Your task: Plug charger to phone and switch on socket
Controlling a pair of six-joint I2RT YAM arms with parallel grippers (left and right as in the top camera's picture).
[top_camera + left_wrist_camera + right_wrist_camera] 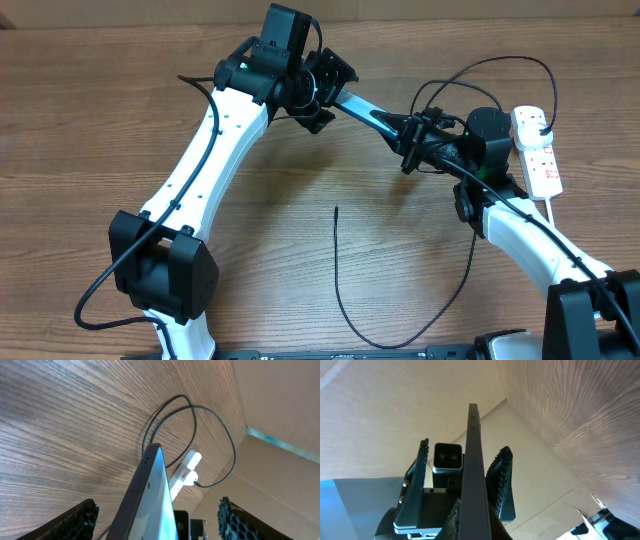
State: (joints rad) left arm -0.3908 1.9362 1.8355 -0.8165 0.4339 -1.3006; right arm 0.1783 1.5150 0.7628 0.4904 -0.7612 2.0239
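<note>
The phone (358, 104), slim with a light blue-teal face, is held in the air between my two grippers. My right gripper (410, 138) is shut on its right end. In the right wrist view the phone (474, 460) rises edge-on from the jaws. My left gripper (322, 92) is open, its fingers wide apart either side of the phone's (150, 495) other end without touching. The charger, a thin black cable (340, 290), lies on the table with its free tip (336, 209) bare. The white socket (537, 150) lies at the right, with a white plug in it (195, 481).
The black cable loops (520, 62) above the socket and passes behind the right arm. Cardboard walls (280, 420) close the far side of the wooden table (100, 120). The socket's white cord (552, 215) runs toward the front.
</note>
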